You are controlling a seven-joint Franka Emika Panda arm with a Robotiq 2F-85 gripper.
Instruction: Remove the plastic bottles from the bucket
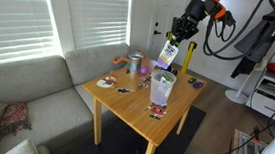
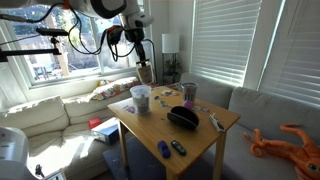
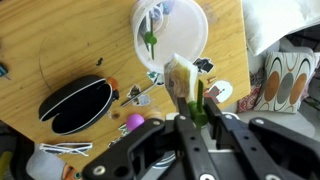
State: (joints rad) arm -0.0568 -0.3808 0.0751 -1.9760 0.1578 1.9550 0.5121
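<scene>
My gripper is shut on the cap end of a small whitish plastic bottle with a greenish-yellow label. It holds the bottle in the air above the translucent whitish bucket on the wooden table. The same shows in an exterior view: gripper, bottle, bucket. In the wrist view the bottle hangs from the jaws just beside the bucket's rim. Something green and a bit of purple lie inside the bucket; I cannot tell whether this is the purple bottle.
On the wooden table stands a grey can with orange, and behind the table stands a tall yellow post. A black oval case and a purple ball lie near the bucket, with small items scattered. A grey sofa borders the table.
</scene>
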